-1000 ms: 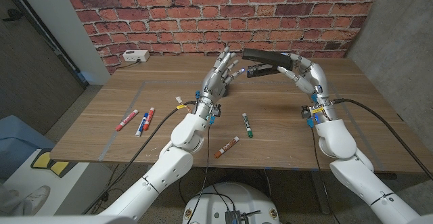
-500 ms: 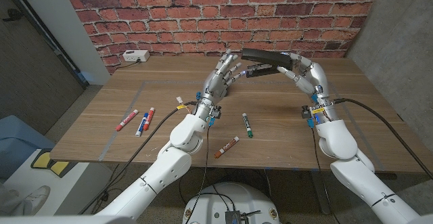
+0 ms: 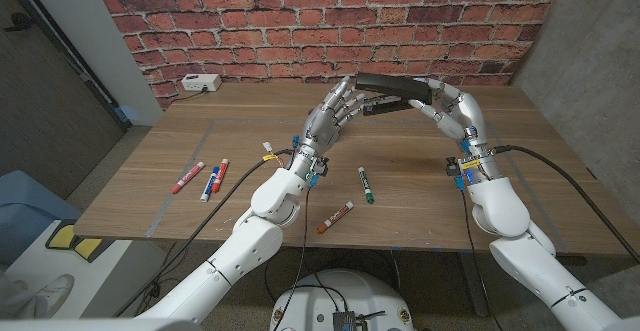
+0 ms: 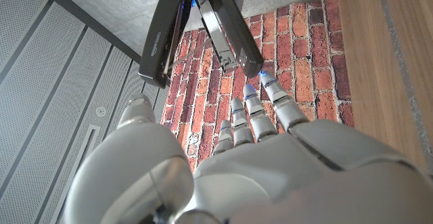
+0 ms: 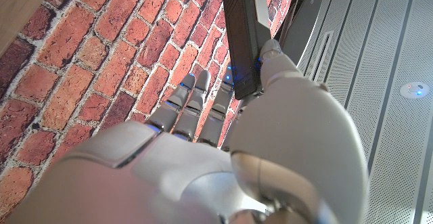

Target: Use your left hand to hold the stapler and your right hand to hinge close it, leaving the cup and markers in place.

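A black stapler [image 3: 394,83] hangs hinged open above the far middle of the table, its metal lower arm [image 3: 383,103] angled below the top arm. My right hand [image 3: 452,111] grips its right end from beneath; in the right wrist view the thumb [image 5: 279,65] presses the stapler [image 5: 242,34]. My left hand [image 3: 328,123] reaches up with fingers apart, holding nothing, its fingertips at the stapler's free left end. In the left wrist view those fingertips [image 4: 270,85] sit just short of the metal arm [image 4: 226,31]. Markers lie on the table: green [image 3: 366,185], orange [image 3: 335,217].
Three more markers lie at the table's left: a red one [image 3: 187,177], a blue-capped one [image 3: 211,183] and another red one [image 3: 222,168]. A white box [image 3: 201,83] sits at the back left by the brick wall. Cables trail from both wrists.
My left hand has shifted slightly to the right, toward the stapler's free left end. The right hand and stapler have stayed still.
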